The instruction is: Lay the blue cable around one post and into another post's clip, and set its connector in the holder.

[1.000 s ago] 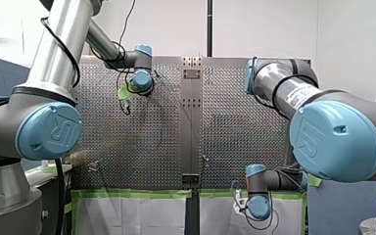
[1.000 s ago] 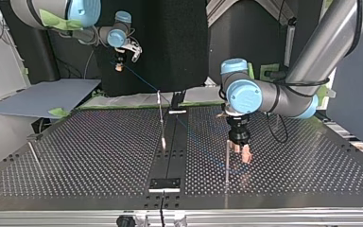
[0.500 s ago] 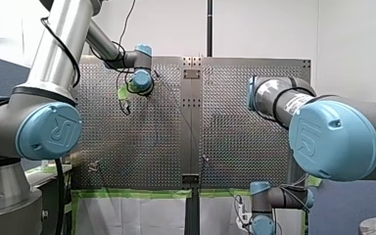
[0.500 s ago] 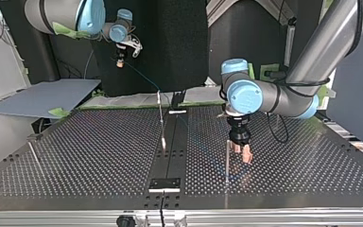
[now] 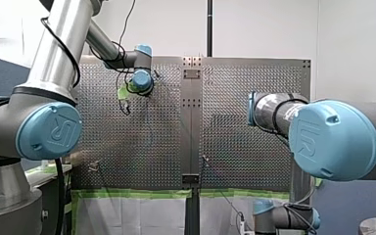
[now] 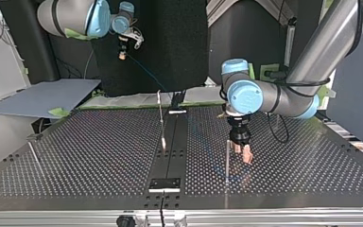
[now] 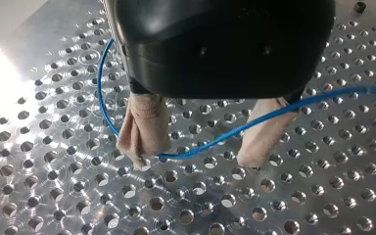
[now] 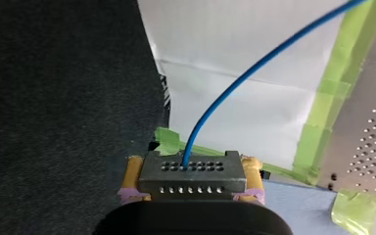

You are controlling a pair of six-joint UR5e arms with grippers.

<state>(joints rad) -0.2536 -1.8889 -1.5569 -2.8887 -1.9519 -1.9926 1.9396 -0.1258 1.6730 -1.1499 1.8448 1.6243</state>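
My right gripper (image 8: pixel 192 193) is shut on a dark grey connector block (image 8: pixel 193 172), yellow pads on either side. The blue cable (image 8: pixel 215 103) leaves the block's face. In the top view that gripper (image 6: pixel 121 51) hangs high beyond the table's far edge, and the cable (image 6: pixel 144 73) slants down to a thin post (image 6: pixel 160 113). My left gripper (image 7: pixel 200 147) stands open just above the perforated plate, and the cable (image 7: pixel 196 152) curves between its beige pads (image 7: pixel 144 129). In the top view it (image 6: pixel 242 152) is beside a second post (image 6: pixel 227 163).
A third thin post (image 6: pixel 33 153) stands at the top view's left. A black bracket (image 6: pixel 165 183) sits on the centre strip near the front edge, another (image 6: pixel 177 112) at the far end. Green tape (image 8: pixel 323 112) and a white sheet (image 8: pixel 245 58) border the table.
My right arm has carried the connector farther off the table, upward in the top view and down out of the front view. The cable follows it. My left arm has stayed put.
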